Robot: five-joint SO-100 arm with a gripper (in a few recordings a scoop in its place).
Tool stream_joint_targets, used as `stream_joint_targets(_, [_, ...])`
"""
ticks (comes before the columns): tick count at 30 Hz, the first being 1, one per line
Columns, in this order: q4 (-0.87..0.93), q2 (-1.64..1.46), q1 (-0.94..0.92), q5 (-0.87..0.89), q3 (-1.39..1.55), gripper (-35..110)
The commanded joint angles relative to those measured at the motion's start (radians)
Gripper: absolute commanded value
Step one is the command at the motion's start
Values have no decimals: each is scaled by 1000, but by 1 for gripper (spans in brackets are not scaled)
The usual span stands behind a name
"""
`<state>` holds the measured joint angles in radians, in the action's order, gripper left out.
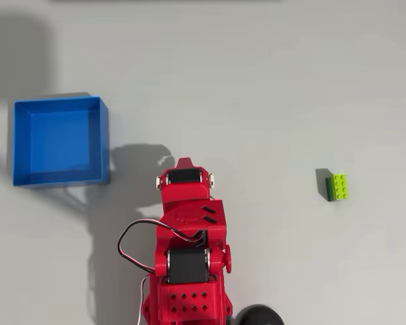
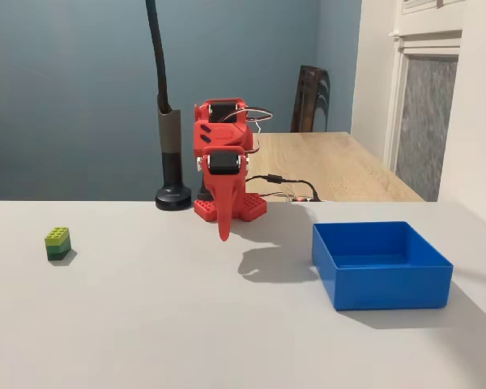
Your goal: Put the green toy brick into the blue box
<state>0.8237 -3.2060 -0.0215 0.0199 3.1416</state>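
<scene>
Green brick (image 1: 337, 187) sits untouched at right of overhead view, box (image 1: 59, 179) far left; claw (image 2: 223, 233) hangs clenched, empty, between them.

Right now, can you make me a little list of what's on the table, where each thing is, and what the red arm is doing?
brick: green toy brick, alone on the table, right side in the overhead view
box: blue box, left side in the overhead view, nothing inside
arm: red arm folded up between them, touching neither
fingers: gripper points down, fingers look together, holding nothing
brick in box: no
</scene>
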Motion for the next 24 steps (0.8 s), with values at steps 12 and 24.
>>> stream_joint_targets(12, [-3, -21, 44, -57, -9, 0])
stream_joint_targets(24, [-26, -2, 49, -51, -103, 0])
